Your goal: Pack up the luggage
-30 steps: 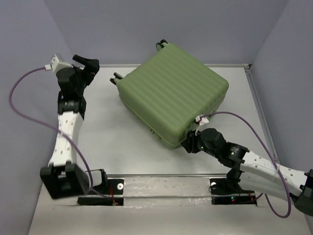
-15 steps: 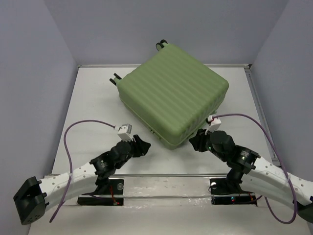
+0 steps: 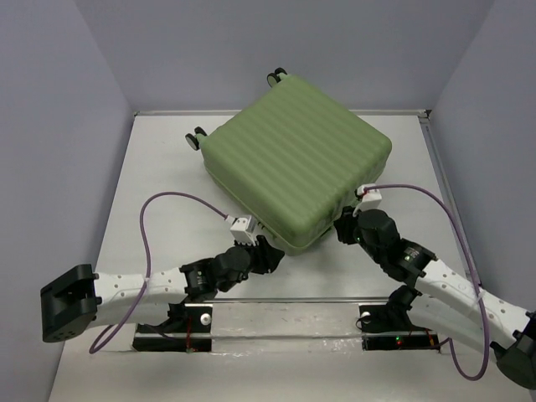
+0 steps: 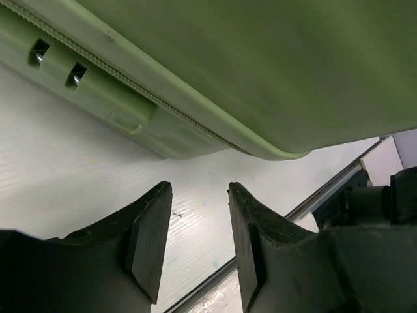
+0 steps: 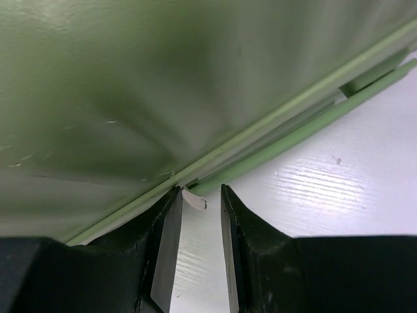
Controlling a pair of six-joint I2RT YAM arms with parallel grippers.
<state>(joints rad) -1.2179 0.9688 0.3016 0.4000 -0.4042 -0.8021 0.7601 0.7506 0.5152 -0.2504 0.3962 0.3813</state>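
The luggage point(image 3: 297, 163) lies closed and skewed on the white tabletop point(image 3: 167, 193); it looks rigid, bulky and slick-ribbed, so the near-corner zip seam seems the best hold. The left tool point(image 4: 199, 195) hangs spread and empty by that corner, while the right tool point(image 5: 201, 195) is narrowly parted about a small pale tab point(image 5: 194, 199) at the seam. Grey walls point(image 3: 50, 126) close in three sides.

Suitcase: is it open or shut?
Shut. The suitcase lies flat, its green halves together along the zipper; no inside shows.
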